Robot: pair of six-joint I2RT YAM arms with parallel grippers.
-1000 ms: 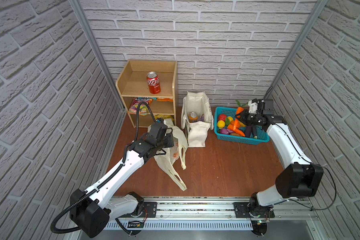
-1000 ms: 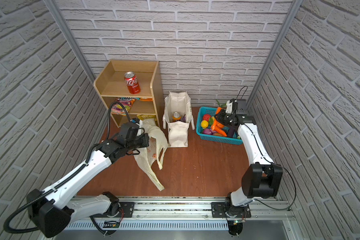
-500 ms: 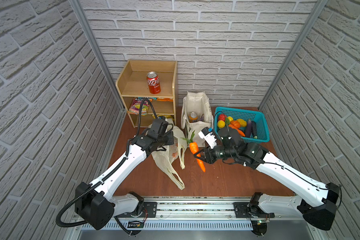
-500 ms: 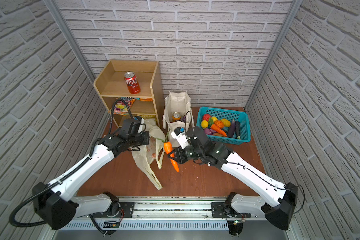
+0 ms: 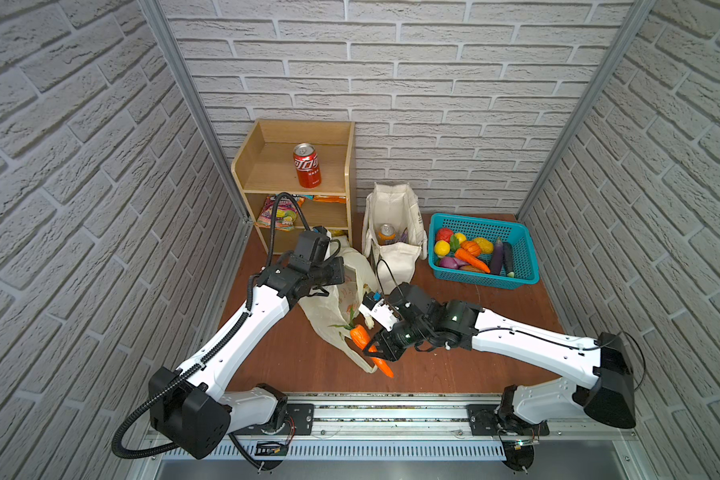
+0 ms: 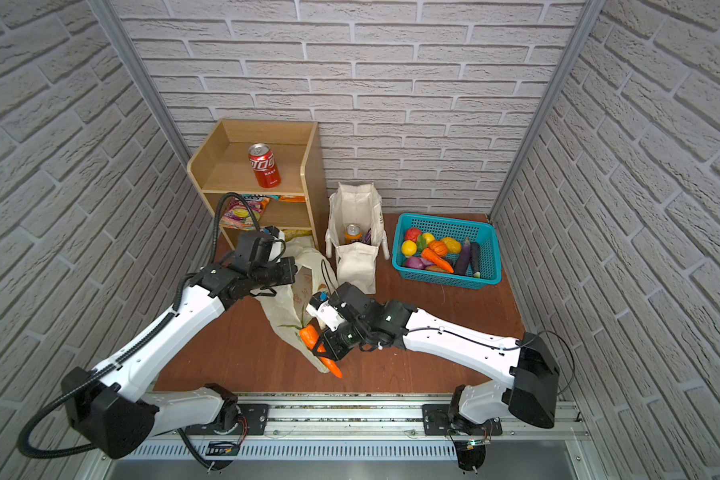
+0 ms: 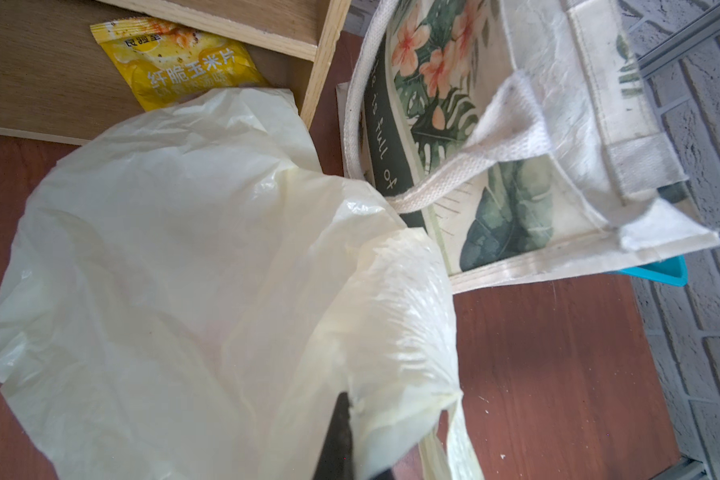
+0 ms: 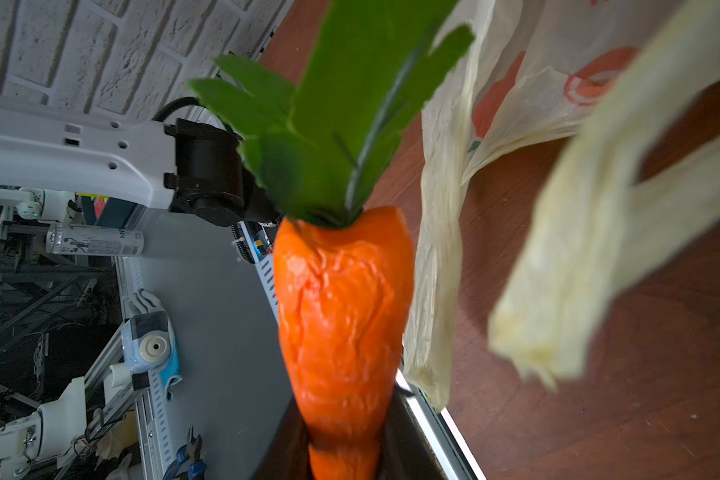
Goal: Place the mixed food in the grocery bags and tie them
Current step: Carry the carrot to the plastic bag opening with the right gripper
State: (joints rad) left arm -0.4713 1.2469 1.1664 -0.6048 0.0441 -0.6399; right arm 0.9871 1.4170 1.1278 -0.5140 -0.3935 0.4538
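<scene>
Swung over, my right pincer (image 5: pixel 374 352) clamps an orange leafy toy carrot (image 5: pixel 359 336) (wrist view alone shows left pincer (image 7: pixel 344 415) pinching pale-yellow plastic bag (image 7: pixel 175 257)).

Yellow snack packet (image 7: pixel 175 66), wooden shelf (image 7: pixel 38 91): "纤脆玉米片" in white.
Canvas tote (image 7: pixel 516 208), dark green band (image 7: pixel 385 141): "is full of" in white script.
Red cola can (image 5: pixel 307 166): white Chinese lettering, too small to read.
</scene>
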